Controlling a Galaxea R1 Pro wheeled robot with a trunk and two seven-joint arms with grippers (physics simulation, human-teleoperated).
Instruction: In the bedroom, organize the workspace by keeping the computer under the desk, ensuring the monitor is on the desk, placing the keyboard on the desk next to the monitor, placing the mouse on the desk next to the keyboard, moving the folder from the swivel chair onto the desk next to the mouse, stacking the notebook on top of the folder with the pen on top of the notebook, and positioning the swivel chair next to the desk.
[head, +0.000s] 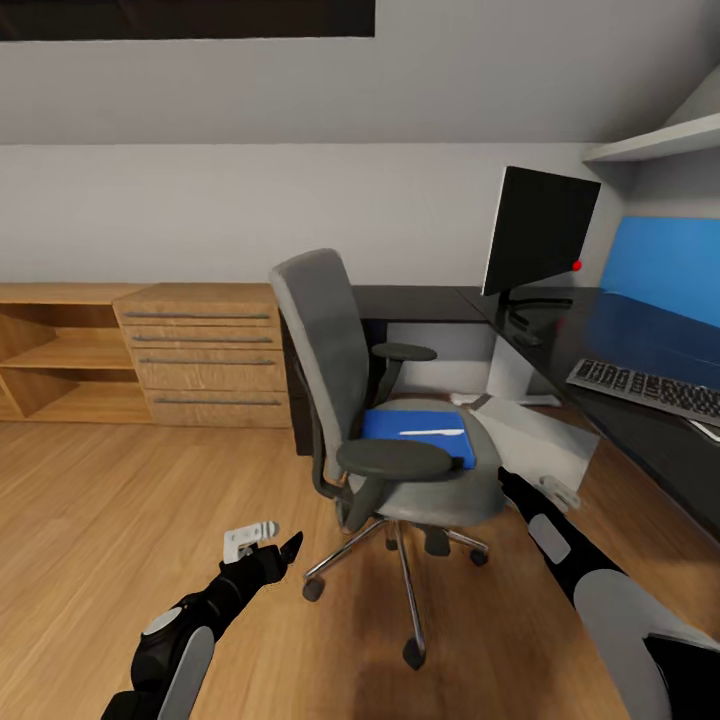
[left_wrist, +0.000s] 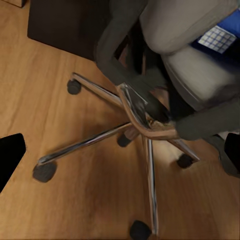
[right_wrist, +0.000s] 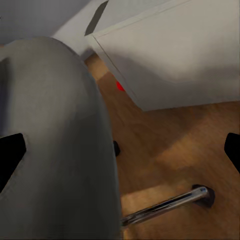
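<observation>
Black fingertips of the left gripper (left_wrist: 120, 160) sit at the two side edges of the left wrist view, spread wide with nothing between them; below lie the chrome legs and casters of the swivel chair (head: 385, 420). The right gripper (right_wrist: 120, 150) is likewise spread wide and holds nothing, its tips at the edges of the right wrist view, close beside the grey seat edge, with the computer (right_wrist: 175, 60) and its red light just beyond.

From the head camera, one chair stands on the wood floor (head: 120, 520) in front of the desk (head: 600, 340), turned with its back to the left. On its seat lies one blue folder (head: 415, 432) with one white pen (head: 432, 433) on top; whether a notebook lies between them I cannot tell. One monitor (head: 540, 235) stands upright on the far part of the glossy black top, a red dot at its lower right corner. One keyboard (head: 650, 388) lies on the right part, near the desk's front edge. The light grey tower sits on the floor at the desk's edge, right of the chair and close to it.

A wooden drawer cabinet (head: 205, 355) with four drawers stands against the far wall to the left. Open floor spreads near and left of the chair; the right side is tight between seat, tower and desk.
</observation>
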